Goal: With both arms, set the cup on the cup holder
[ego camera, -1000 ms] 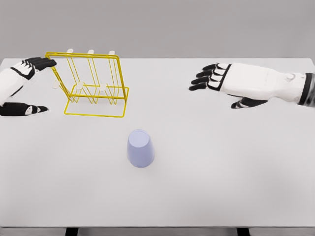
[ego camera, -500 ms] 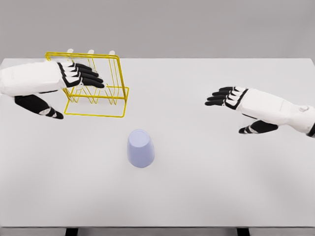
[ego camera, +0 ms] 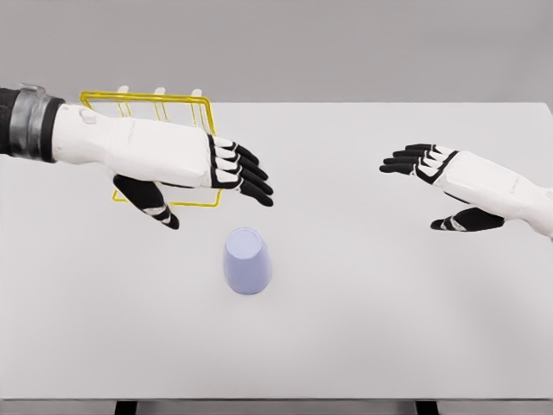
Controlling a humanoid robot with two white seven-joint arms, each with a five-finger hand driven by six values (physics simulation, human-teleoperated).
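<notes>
Fingers spread on both hands, nothing held. Left hand [ego camera: 207, 169] sits left of centre, above the cup [ego camera: 247, 260], apart from it. Its forearm covers most of the yellow wire cup holder [ego camera: 204, 108] at upper left; only the top rail, peg tips and a base corner show. Right hand [ego camera: 449, 177] is at mid-right, arm cut off by the frame edge. Cup is upside down on the white table [ego camera: 389, 328], lower centre.

One lavender cup [ego camera: 247, 261] stands on the white desk [ego camera: 363, 294]. One yellow wire cup holder [ego camera: 186, 104] sits toward the far left corner. Two hands show: the left hand [ego camera: 220, 169] and the right hand [ego camera: 445, 177].
</notes>
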